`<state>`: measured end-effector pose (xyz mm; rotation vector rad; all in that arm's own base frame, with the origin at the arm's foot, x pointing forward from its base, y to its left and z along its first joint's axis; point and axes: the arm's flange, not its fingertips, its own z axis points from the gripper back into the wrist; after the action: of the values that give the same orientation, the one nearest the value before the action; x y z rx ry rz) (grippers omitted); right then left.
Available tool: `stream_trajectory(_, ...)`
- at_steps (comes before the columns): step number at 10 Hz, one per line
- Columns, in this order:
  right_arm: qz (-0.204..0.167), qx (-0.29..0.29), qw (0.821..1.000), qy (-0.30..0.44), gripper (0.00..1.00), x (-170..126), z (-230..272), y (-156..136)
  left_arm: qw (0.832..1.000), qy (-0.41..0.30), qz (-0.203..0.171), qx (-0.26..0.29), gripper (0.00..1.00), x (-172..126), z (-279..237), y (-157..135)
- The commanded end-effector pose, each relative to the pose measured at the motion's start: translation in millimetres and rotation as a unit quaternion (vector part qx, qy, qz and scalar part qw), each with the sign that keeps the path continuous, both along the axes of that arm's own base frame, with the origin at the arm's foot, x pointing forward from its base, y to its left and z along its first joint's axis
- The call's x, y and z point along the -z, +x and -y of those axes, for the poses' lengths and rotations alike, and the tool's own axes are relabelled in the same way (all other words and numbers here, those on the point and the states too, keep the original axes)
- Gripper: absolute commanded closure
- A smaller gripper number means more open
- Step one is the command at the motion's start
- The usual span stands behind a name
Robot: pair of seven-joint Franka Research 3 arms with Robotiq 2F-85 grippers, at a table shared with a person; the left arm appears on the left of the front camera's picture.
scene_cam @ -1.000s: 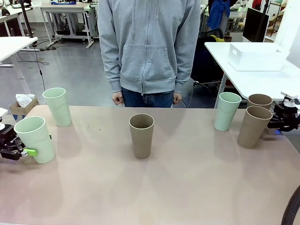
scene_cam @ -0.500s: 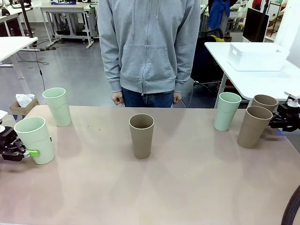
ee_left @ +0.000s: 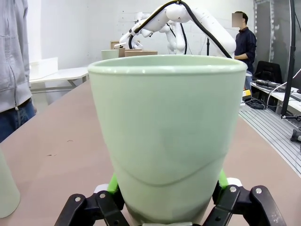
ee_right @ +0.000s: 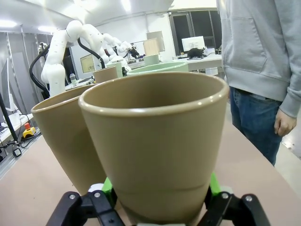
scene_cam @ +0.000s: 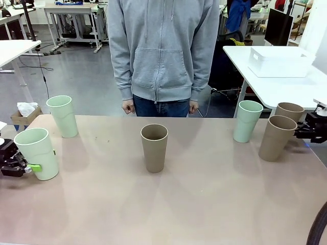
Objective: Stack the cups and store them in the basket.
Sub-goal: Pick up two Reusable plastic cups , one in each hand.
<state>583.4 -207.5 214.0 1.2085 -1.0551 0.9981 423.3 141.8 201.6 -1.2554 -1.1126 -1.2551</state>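
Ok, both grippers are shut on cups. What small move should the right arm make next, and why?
Probably a short straight lift. The right gripper is shut low on the brown cup, which stands close beside a second brown cup; a sideways pull could knock that one over. Once above its rim, stacking into it looks easy.

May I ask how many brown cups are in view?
3. The centre brown cup stands alone mid-table; the near brown cup stands by the right edge; the far brown cup, just behind it, sits in the right gripper. None looks hidden.
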Motion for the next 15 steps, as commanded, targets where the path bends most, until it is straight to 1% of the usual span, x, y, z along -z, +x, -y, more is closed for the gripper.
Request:
stream_trajectory(1,-0.004,0.003,1.000,0.014,0.73,-4,-5,-2,1.000,-0.006,0.019,0.005,0.93,9,3,-16)
stream_trajectory(2,0.006,0.019,1.000,0.008,0.80,-3,-5,-1,1.000,-0.020,0.007,0.000,0.83,8,4,-13)
stream_trajectory(3,0.000,-0.001,1.000,0.001,0.80,0,0,0,1.000,-0.003,0.000,0.000,0.83,1,0,0)
stream_trajectory(8,0.000,-0.001,1.000,0.001,0.80,0,0,0,1.000,-0.003,0.000,0.000,0.83,1,0,0)
stream_trajectory(9,-0.001,0.002,1.000,0.003,0.15,3,1,0,1.000,-0.002,-0.011,0.002,0.17,0,1,3)
stream_trajectory(10,0.013,0.016,1.000,0.003,0.15,-15,0,-2,0.999,-0.009,-0.017,-0.031,0.17,-15,-7,7)
stream_trajectory(12,0.037,0.040,0.999,0.002,0.15,-51,0,-2,0.998,-0.021,-0.002,-0.058,0.17,-51,-15,15)
stream_trajectory(14,0.050,0.076,0.996,-0.011,0.15,-92,-2,1,0.997,-0.011,0.013,-0.078,0.17,-93,-17,29)
stream_trajectory(15,0.055,0.091,0.994,-0.024,0.15,-117,-8,0,0.996,-0.012,0.017,-0.088,0.17,-122,-13,35)
